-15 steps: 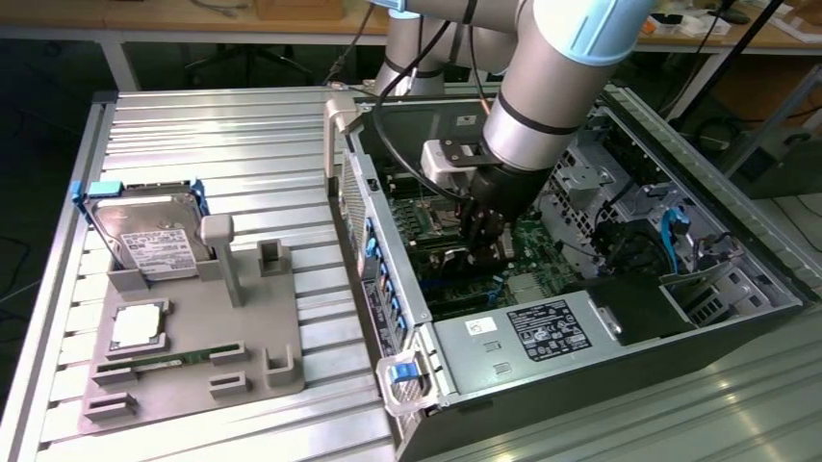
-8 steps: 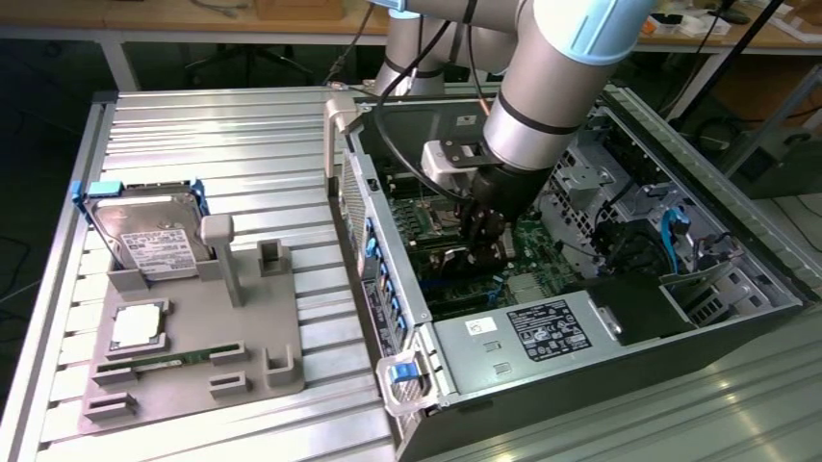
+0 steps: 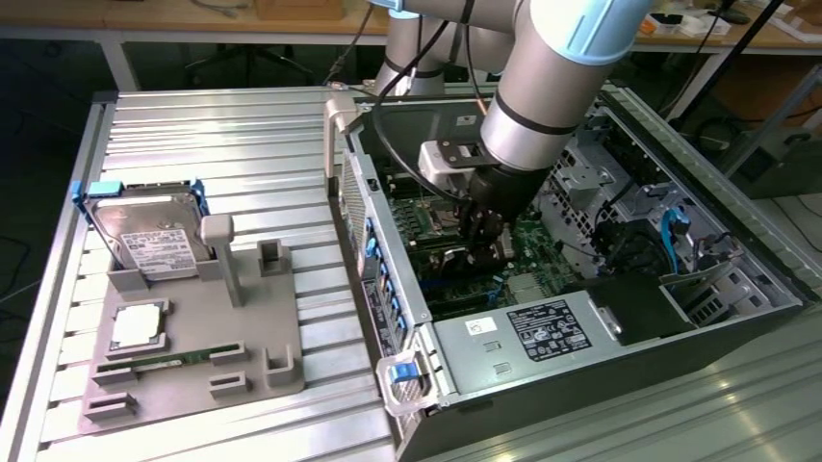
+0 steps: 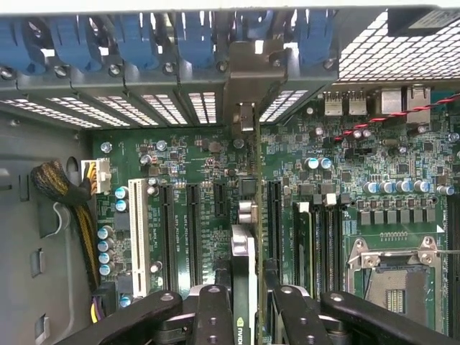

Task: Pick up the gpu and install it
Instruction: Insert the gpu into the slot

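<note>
The gpu is held edge-on between the clamped jaws of the gripper, long axis aligned with 1 motherboard slot directly beneath, bracket toward the case rear.

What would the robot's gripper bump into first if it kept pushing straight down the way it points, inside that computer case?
The gripper grips the gpu edge-on, pointing at the green motherboard. Going straight on, the card's lower edge would likely meet the board's expansion slots first; how near it already is, is unclear.
</note>
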`<state>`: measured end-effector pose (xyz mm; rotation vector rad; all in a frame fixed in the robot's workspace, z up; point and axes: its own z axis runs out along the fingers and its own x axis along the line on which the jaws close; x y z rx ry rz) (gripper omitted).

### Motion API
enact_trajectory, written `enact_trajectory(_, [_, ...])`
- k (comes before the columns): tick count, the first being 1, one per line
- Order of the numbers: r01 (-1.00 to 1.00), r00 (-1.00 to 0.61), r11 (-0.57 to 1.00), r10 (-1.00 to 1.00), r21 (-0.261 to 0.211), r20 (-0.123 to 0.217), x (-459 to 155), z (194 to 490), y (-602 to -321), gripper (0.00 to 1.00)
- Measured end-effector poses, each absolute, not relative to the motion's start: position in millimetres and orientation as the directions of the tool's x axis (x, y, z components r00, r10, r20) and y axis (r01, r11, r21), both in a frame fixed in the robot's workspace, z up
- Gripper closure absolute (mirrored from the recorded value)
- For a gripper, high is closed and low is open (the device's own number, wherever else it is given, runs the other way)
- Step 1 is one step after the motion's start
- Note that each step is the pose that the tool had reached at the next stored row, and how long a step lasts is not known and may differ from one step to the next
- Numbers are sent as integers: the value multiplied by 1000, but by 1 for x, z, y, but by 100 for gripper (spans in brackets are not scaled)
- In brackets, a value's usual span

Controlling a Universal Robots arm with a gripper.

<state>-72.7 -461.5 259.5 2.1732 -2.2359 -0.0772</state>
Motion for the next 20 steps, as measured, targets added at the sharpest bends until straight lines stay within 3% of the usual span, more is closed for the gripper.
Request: enact_trajectory(20, [-998,-29,28,-999,53,-19,-76,255,-461,73])
